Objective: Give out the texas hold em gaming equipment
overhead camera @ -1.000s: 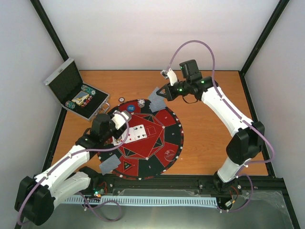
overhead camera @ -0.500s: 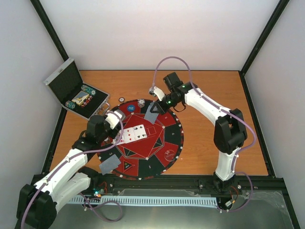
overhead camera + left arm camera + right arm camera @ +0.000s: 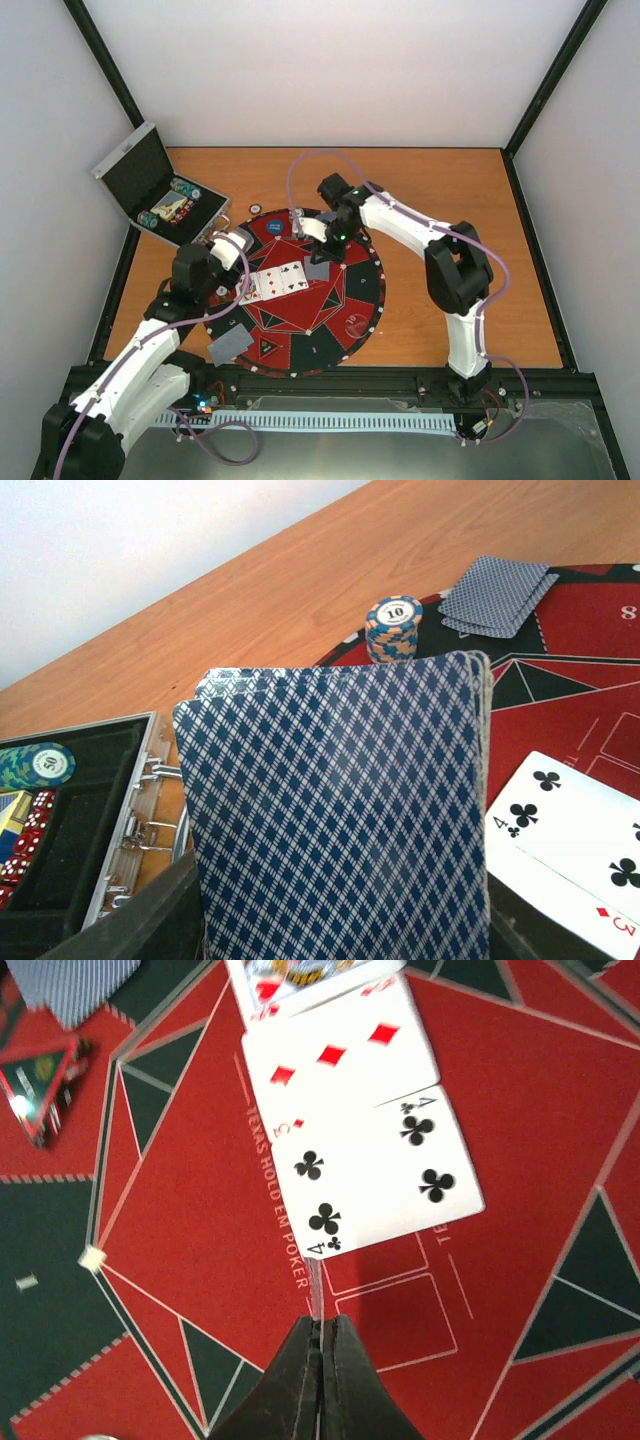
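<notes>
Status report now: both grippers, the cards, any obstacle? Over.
Left gripper shut on deck. Right gripper shut on one card, edge-on, beside the four of clubs. No obstacle seen.

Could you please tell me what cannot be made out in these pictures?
Right wrist view: the held card shows only its edge in the right gripper, so its face is unreadable.
Right wrist view: the topmost face-up card is cut off by the frame edge.
Left wrist view: the deck hides the fingers of the left gripper.

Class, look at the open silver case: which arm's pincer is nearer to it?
Left. The left pincer, holding the deck, is close beside the case; the right pincer, gripping a card, is over the middle of the mat, farther off.
</notes>
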Controlling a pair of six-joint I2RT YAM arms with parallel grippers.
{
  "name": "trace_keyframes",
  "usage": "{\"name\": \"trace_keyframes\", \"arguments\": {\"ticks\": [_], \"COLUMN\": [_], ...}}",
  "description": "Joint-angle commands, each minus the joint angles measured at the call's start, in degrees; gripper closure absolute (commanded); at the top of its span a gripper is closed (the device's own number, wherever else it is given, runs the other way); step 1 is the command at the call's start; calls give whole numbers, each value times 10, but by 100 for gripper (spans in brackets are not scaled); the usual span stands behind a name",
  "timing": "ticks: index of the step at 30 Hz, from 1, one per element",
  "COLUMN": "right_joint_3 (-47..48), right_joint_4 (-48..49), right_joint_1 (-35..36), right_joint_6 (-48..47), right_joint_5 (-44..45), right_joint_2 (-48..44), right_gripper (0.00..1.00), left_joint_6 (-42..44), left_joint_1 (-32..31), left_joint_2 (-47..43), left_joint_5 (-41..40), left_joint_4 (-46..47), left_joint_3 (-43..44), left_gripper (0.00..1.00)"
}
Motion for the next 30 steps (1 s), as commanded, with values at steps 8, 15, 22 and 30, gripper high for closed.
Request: {"name": "trace_keyframes", "arguments": {"ticks": [8,15,22,30], "right_joint_3": [96,128,131,135], "right_joint_4": [-125,-114,-82,-32], "right_joint_1": [48,53,55,42], "right_joint_6": [-223,-243,-243,-213], "right_joint_5": [115,146,148,125], "right_joint_2": [112,155,164,183], "right_gripper": [97,97,97,97], "left_joint_6": [-9,-8,-8,-10], "left_joint_1": [16,16,16,16], "left_joint_2": [-11,-8,-6,-5], "left_joint_5": [21,19,20,22], "left_joint_4": [9,10,10,10], "left_joint_3": [3,2,3,3], "left_gripper": [46,46,46,47]}}
